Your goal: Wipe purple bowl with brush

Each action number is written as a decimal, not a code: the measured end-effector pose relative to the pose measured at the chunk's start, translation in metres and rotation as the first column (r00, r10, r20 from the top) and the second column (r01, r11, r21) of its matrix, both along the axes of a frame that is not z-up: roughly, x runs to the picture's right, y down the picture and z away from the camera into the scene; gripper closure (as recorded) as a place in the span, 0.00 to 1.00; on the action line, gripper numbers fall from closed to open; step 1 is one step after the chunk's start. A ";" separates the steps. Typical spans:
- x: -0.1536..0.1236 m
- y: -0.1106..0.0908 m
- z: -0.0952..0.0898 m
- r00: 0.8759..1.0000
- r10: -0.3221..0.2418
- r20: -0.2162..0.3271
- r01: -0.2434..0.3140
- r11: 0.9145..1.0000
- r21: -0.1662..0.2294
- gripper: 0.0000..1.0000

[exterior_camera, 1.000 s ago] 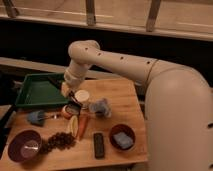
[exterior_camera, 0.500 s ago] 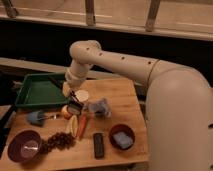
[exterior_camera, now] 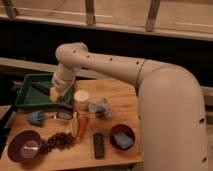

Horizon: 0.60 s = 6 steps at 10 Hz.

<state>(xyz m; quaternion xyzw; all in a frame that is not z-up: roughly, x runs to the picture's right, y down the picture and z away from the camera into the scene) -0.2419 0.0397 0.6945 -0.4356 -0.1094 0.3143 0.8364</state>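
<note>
The purple bowl (exterior_camera: pixel 25 146) stands at the table's front left corner, glossy and pale inside. My gripper (exterior_camera: pixel 58 99) hangs from the bent cream arm over the right edge of the green tray (exterior_camera: pixel 27 100), well behind and to the right of the bowl. A slim dark part of my hand slants in front of the tray. I cannot tell whether the gripper holds the brush. A yellowish block (exterior_camera: pixel 54 94) shows at the gripper.
A white cup (exterior_camera: pixel 81 98) and a grey-blue lump (exterior_camera: pixel 100 107) stand right of the gripper. A blue utensil (exterior_camera: pixel 38 117), a carrot (exterior_camera: pixel 82 125), dark grapes (exterior_camera: pixel 60 141), a black remote-like bar (exterior_camera: pixel 98 145) and a dark red bowl with a sponge (exterior_camera: pixel 122 137) lie in front.
The wrist and gripper have shifted a little to the left, from beside the white cup to over the tray's right edge. The things on the table have not moved.
</note>
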 end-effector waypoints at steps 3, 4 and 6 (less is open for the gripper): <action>-0.056 0.031 -0.018 0.989 -0.105 0.103 0.104 0.994 0.016 1.00; -0.074 0.041 -0.021 0.980 -0.149 0.131 0.147 0.989 0.024 1.00; -0.115 0.062 -0.024 0.950 -0.246 0.194 0.243 0.969 0.038 1.00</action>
